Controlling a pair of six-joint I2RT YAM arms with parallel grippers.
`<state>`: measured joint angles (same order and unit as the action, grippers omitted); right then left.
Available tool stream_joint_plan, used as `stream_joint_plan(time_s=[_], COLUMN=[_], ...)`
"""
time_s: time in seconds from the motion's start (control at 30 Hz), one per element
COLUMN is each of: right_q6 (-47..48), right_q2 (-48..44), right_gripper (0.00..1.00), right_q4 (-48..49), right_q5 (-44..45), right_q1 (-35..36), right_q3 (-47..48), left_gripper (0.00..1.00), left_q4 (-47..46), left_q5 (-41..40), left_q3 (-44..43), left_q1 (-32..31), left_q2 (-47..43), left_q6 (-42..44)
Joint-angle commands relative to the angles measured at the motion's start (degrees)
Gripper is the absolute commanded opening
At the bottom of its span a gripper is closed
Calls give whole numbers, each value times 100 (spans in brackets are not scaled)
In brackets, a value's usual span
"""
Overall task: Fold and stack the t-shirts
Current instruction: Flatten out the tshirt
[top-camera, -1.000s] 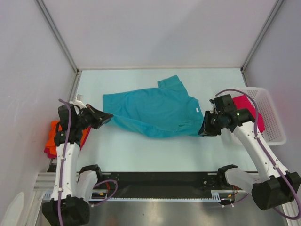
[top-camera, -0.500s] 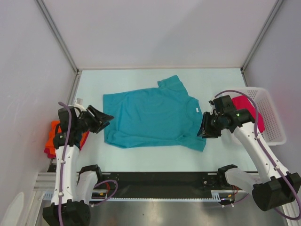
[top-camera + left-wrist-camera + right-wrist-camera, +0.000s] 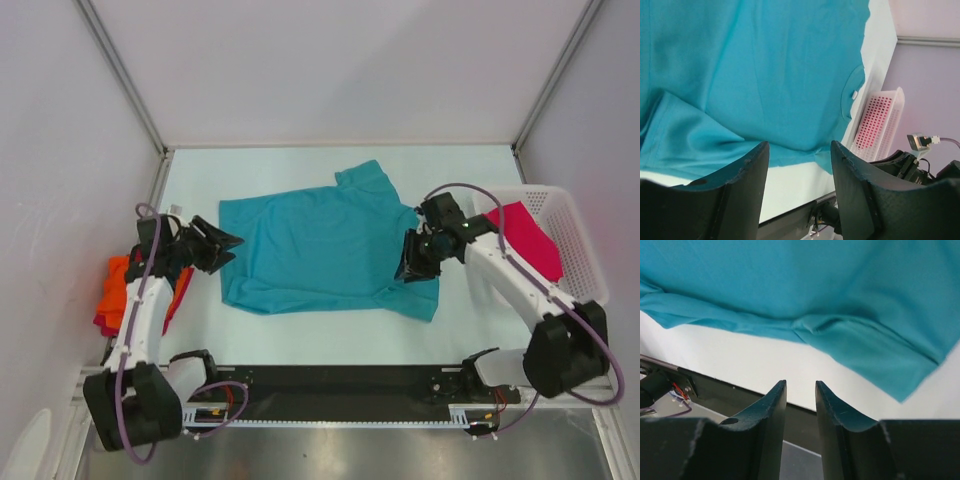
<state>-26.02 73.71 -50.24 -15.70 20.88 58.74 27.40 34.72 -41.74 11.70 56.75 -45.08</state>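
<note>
Pale table (image 3: 300, 335) filled the middle of the top view. Teal t-shirt (image 3: 320, 250) lay spread mostly flat at the centre of it, one sleeve poking out toward 1 o'clock, bottom corner sticking out toward 5 o'clock, some soft creases along the 6 o'clock edge.

Left arm (image 3: 140, 320) reached up from 7 o'clock, right arm (image 3: 510, 275) from 5 o'clock.

White plastic lattice basket (image 3: 582, 255) sat at 3 o'clock on the table edge, just beside the right arm, with a magenta-pink shirt (image 3: 530, 240) lying inside. At 9 o'clock, off the table's side, an orange shirt (image 3: 113, 285) sat on top of a dark red shirt (image 3: 102, 322), partly hidden by the left arm.

Left gripper (image 3: 230, 250) was at the teal shirt's 9 o'clock edge, just beside the cloth; could not tell if it touched. Wrist view showed its fingers (image 3: 740, 190) spread apart with nothing between them, cloth beyond the gap: released.

Right gripper (image 3: 408, 272) was over the teal shirt's 3 o'clock side, near the collar. Its fingers (image 3: 767, 425) stood parted by a narrow gap with nothing pinched, only table and cloth seen past them: released.

Small white neck label (image 3: 854, 94) showed at the collar in the left wrist view.
</note>
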Motion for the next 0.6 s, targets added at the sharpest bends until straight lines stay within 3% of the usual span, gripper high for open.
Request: stream_joint_plan(time_s=[0.0, 0.17, 0.57], right_q6=[-61, -61, 1], right_q2=[748, 1513, 1901], right_gripper=[34, 33, 32], right_q4=[1032, 1323, 1649], right_q5=[-135, -170, -64], right_q1=[371, 574, 636], right_q3=[462, 709, 401], left_gripper=[58, 57, 55], left_q4=[-963, -1693, -2713], left_q5=[114, 395, 571], left_q3=[-238, -291, -160], left_q1=[-45, -133, -563], left_q2=[581, 1575, 2822], left_q6=[-220, -474, -800])
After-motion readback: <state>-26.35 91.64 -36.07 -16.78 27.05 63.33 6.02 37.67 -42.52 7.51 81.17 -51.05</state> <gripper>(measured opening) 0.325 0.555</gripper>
